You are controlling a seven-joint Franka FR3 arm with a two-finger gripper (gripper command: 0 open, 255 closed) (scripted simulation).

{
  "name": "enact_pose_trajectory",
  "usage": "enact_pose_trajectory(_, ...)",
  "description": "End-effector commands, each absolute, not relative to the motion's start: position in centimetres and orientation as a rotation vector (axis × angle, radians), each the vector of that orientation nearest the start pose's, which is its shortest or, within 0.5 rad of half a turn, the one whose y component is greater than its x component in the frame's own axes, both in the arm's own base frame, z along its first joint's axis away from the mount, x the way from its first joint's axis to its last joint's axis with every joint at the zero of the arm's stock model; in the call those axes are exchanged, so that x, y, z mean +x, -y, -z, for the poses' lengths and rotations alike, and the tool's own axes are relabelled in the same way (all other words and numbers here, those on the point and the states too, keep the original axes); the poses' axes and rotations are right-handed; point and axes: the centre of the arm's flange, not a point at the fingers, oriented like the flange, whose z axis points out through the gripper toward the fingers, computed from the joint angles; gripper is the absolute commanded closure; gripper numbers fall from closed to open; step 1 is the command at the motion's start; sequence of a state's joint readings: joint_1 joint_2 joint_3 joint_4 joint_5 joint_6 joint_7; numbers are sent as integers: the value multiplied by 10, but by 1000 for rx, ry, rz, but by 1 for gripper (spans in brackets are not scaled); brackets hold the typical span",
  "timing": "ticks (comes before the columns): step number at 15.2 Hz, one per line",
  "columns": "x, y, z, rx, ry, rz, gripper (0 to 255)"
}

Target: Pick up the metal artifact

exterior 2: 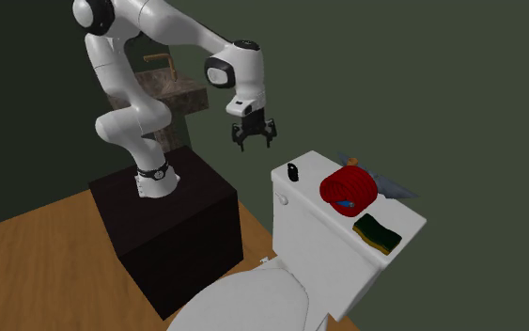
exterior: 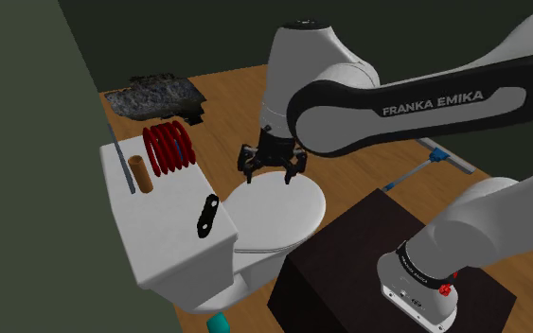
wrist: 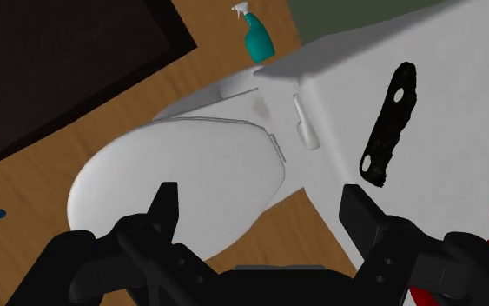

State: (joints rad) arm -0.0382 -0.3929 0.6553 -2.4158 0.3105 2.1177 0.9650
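Over the closed toilet lid [exterior: 278,213], clear of it: wide-spread, empty jaws. On the white tank top [exterior: 160,222], near its front edge, a dark, flat, elongated metal artifact [exterior: 206,216], off to the shoulder view's left of the jaws, apart from them and not between them. Farther back on the same tank top, a red coil [exterior: 168,147] and a brown cylinder [exterior: 139,172]. Beside the toilet, on the wooden floor [wrist: 77,113], a teal spray bottle [wrist: 255,33].
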Motion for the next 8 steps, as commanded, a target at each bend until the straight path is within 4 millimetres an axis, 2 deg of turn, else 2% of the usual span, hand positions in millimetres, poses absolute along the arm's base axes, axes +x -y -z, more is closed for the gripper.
enact_pose_trajectory(1, 358, -296, -414, -2962, -898, 11, 0)
enact_pose_trajectory(8, 397, -368, -367, -2900, -1128, 28, 0)
